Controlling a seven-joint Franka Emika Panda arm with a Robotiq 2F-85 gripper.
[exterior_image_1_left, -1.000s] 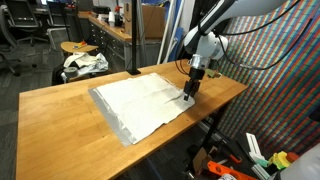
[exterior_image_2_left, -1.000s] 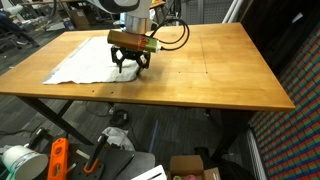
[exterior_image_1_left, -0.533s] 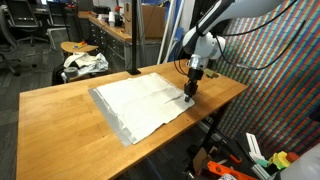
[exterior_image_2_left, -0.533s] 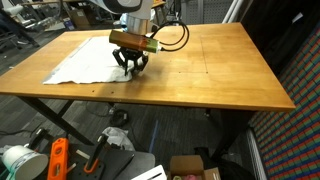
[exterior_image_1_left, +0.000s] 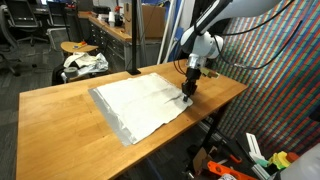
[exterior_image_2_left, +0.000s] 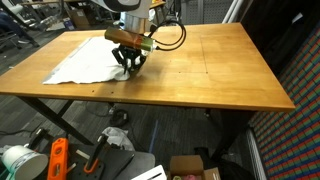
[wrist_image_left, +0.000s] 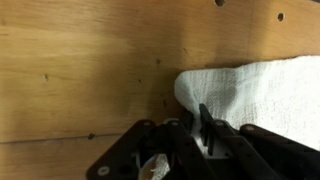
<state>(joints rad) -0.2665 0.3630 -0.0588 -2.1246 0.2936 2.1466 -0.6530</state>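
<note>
A white cloth (exterior_image_1_left: 140, 100) lies spread flat on the wooden table (exterior_image_1_left: 60, 115). In both exterior views my gripper (exterior_image_1_left: 188, 93) points down at a slant at the cloth's corner nearest the table's edge. In the wrist view the black fingers (wrist_image_left: 205, 122) stand close together with a fold of the cloth (wrist_image_left: 260, 85) pinched between them, so the gripper (wrist_image_left: 195, 128) is shut on that corner. From the other side the cloth (exterior_image_2_left: 85, 65) stretches away from the gripper (exterior_image_2_left: 130, 68), bunched up a little at the jaws. The rest of the cloth lies on the wood.
A stool with a bundle on it (exterior_image_1_left: 82, 62) and a black post (exterior_image_1_left: 133, 40) stand behind the table. A colourful patterned wall (exterior_image_1_left: 275, 85) is close beside the arm. Boxes (exterior_image_2_left: 190, 165) and an orange tool (exterior_image_2_left: 57, 160) lie in front of the table (exterior_image_2_left: 220, 70).
The jaws have closed from wide apart onto the cloth's corner. The arm has hardly moved, and the corner is now gathered between the fingers.
</note>
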